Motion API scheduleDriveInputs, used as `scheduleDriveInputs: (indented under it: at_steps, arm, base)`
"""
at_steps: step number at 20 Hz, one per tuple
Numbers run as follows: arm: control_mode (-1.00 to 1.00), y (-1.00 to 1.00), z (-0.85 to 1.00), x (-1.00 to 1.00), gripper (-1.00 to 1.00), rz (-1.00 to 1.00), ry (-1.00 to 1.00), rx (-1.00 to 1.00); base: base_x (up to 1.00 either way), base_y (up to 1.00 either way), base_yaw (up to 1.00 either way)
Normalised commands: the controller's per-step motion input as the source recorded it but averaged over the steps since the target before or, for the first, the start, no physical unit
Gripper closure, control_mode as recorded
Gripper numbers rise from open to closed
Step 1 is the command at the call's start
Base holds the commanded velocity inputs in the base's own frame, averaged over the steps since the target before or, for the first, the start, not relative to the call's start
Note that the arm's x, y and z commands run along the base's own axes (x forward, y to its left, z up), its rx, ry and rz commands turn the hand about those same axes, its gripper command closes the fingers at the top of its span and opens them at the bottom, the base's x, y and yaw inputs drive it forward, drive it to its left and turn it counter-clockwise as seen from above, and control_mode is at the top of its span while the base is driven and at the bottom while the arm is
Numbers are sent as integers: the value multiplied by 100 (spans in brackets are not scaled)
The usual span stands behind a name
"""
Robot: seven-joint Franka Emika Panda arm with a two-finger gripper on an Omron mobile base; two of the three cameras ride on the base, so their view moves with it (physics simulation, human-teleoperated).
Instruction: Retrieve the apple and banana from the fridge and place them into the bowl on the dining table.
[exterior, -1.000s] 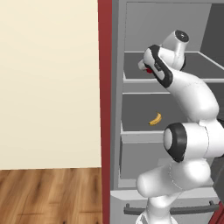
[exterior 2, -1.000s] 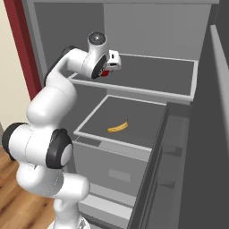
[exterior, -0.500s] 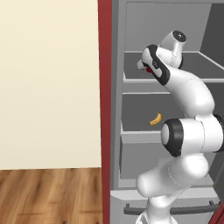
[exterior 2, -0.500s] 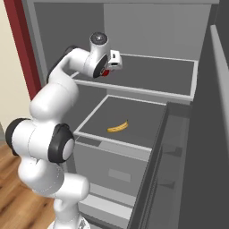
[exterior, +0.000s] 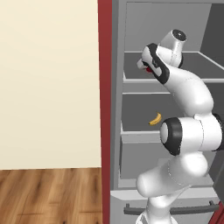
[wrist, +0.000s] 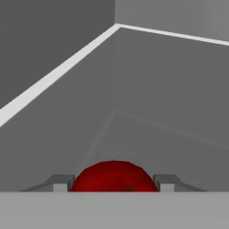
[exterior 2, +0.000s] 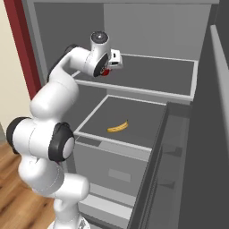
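The fridge [exterior: 116, 109] stands open. On its upper shelf [exterior 2: 152, 77] lies the dark-red apple [wrist: 114, 176], at the shelf's front left corner. My gripper [wrist: 114, 183] reaches onto that shelf and its two fingertips press against the apple's sides, so it is shut on the apple. The apple [exterior 2: 105, 73] peeks out under the hand [exterior: 151, 65] in both base views. Below, the yellow banana [exterior 2: 118, 127] lies on the fridge's lower shelf [exterior 2: 112, 150]; it also shows as the banana [exterior: 155, 119] beside my arm. The bowl and the dining table are out of view.
The fridge door [exterior 2: 188, 156] hangs open close on the right. A dark red panel [exterior: 105, 87] frames the fridge's left side, with a cream wall [exterior: 48, 78] and wooden floor [exterior: 48, 197] beyond. The shelf's back and side walls close in around the hand.
The jaws have closed in from wide open onto the apple. The arm has barely shifted at the shelf.
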Motion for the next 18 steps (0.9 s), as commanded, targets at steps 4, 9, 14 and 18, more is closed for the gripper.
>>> scheduleDriveInputs:
  at_steps: [4, 9, 14, 18]
  arm:
    - [-100, 1, -1, -33, 100, 0, 0, 0]
    - [-100, 3, 0, -100, 100, 1, -15, -2]
    - [-100, 8, 0, -100, 100, 0, -19, -3]
    - [-100, 4, 0, -100, 100, 0, -14, -2]
  base:
    - [0, 0, 0]
    - [0, 0, 0]
    - [0, 0, 0]
    - [0, 0, 0]
